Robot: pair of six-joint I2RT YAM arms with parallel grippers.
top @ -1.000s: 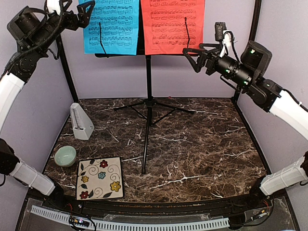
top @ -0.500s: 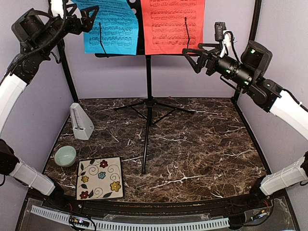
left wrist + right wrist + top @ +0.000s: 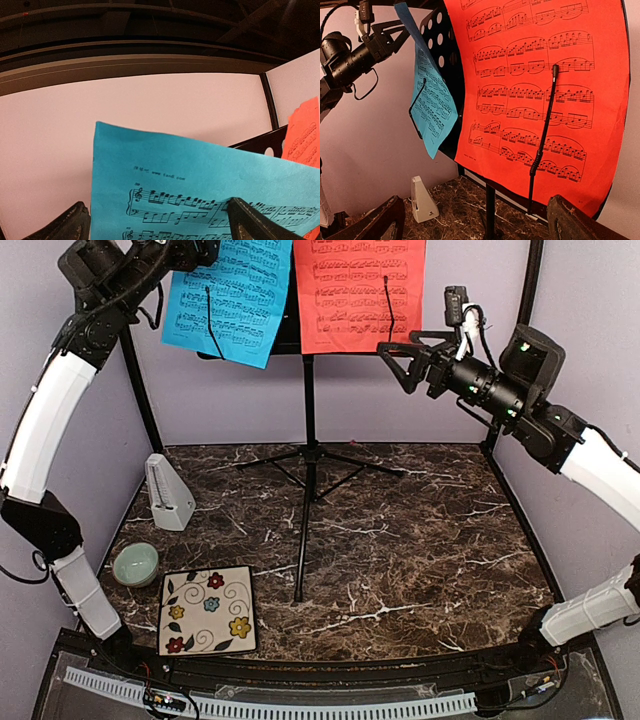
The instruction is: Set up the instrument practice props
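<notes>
At the upper left of the top view the left fingers [image 3: 195,252] stand apart at the top corner of the blue sheet [image 3: 225,300]. In the left wrist view the sheet's upper edge lies between them; whether either finger touches the paper I cannot tell. The sheet hangs askew on the stand [image 3: 308,440], its lower edge sloping down to the right, with a black wire arm [image 3: 212,320] across it. It carries printed staves and, above the first one, a small line of print that includes a web address.

Below, at the left of the desk [image 3: 430,540], the metronome [image 3: 168,492] stands upright. Nearer the bottom edge sit the bowl [image 3: 135,563] and, just right of it, the tile [image 3: 207,609].

At centre, the stand's pole and tripod legs occupy the middle of the desk. The red sheet [image 3: 358,290] sits straight beside the blue one, with staves, a small line of print below them and its own wire arm over it.

To the right, the right fingers [image 3: 390,348] are spread wide with nothing between them, facing the red sheet without touching it.
</notes>
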